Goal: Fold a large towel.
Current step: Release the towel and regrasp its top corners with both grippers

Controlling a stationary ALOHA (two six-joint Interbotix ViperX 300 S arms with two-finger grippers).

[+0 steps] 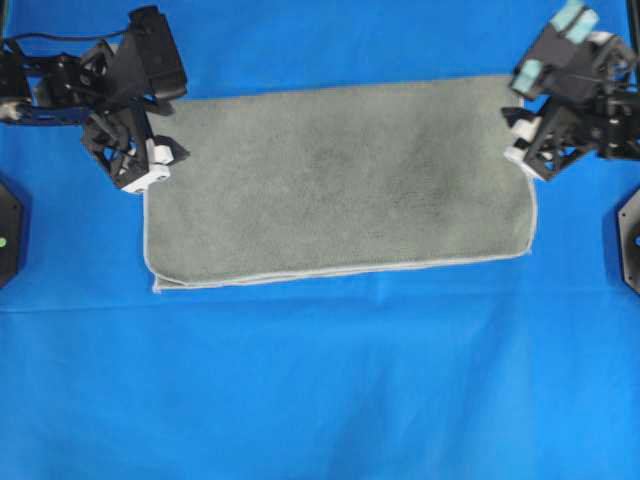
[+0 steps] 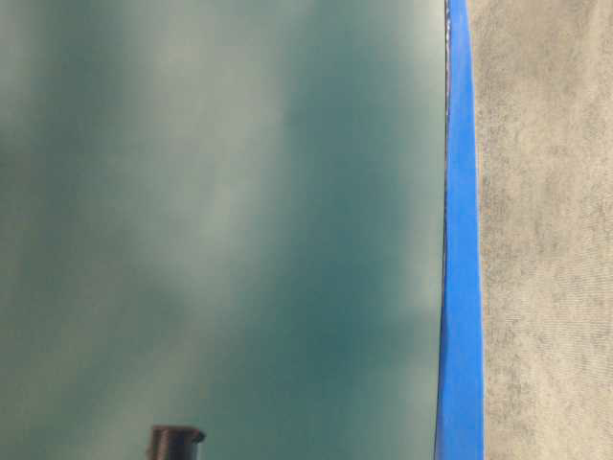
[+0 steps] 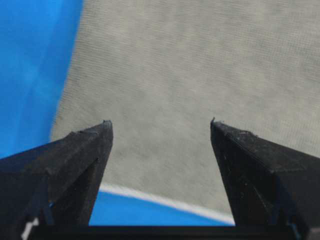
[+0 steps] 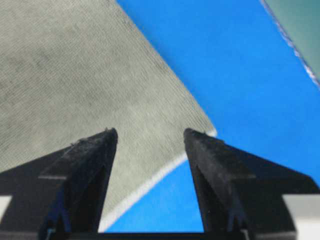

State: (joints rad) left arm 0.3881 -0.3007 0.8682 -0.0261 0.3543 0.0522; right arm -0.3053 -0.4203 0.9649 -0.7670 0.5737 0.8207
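The towel [image 1: 335, 185] lay flat on the blue sheet [image 1: 320, 390] that covered the worktop, already doubled once, with two stitched edges stacked along its near side and a smooth fold along the far side. Its long axis ran left to right across the overhead view, so the two short ends faced the two arms.

The left tool [image 1: 158, 160] hung over the towel's far left corner with its jaws spread wide and nothing between them; its wrist view showed only grey cloth, the pale border and the blue sheet past the black fingers [image 3: 85, 150]. The right tool [image 1: 524, 142] hung over the far right corner, also wide open and empty, the towel's corner and border showing between its fingers [image 4: 92, 150].

Each arm was about equally near its own end, and neither pinched the cloth. Because the tools hung over the two far corners, the next fold probably had to carry the far long edge toward the near one. That would suit both arms gripping the two far corners, as the near corners lay well apart from both tools.
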